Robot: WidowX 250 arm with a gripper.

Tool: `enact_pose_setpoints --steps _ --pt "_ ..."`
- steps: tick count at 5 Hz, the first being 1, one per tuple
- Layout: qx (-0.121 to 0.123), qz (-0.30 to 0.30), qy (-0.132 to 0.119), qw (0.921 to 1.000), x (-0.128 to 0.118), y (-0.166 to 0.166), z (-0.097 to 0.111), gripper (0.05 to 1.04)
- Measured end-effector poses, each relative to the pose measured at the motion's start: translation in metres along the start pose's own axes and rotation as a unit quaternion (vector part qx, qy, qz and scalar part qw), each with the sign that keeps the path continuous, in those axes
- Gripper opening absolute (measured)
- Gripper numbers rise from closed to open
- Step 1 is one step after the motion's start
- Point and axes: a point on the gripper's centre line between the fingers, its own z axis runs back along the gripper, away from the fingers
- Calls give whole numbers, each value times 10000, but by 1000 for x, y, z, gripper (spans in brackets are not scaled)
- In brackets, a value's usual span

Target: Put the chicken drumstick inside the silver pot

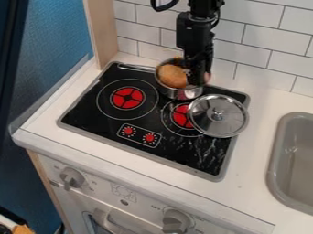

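Observation:
The gripper (pixel 196 77) hangs down over the right side of the silver pot (pixel 181 94), at the back of the stove. An orange-brown rounded piece that looks like the chicken drumstick (pixel 173 76) lies in the pot's opening, just left of the gripper. The black gripper covers part of the pot's right rim, and whether it touches the drumstick cannot be made out. A small pinkish bit shows at the gripper's right edge.
A silver lid (pixel 218 123) with a knob lies on the stove (pixel 116 129), in front and right of the pot. The pot's handle points left. A grey sink (pixel 282 151) is at the right, a tiled wall behind.

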Motion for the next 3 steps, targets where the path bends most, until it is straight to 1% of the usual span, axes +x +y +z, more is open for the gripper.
enact_pose_setpoints --steps 1,2,3 --pt "-16 66 -6 10000 2 0 1 883" --pt "45 98 -50 9999 4 1 0 1010" --pt "120 111 -154 9997 6 4 0 1006"
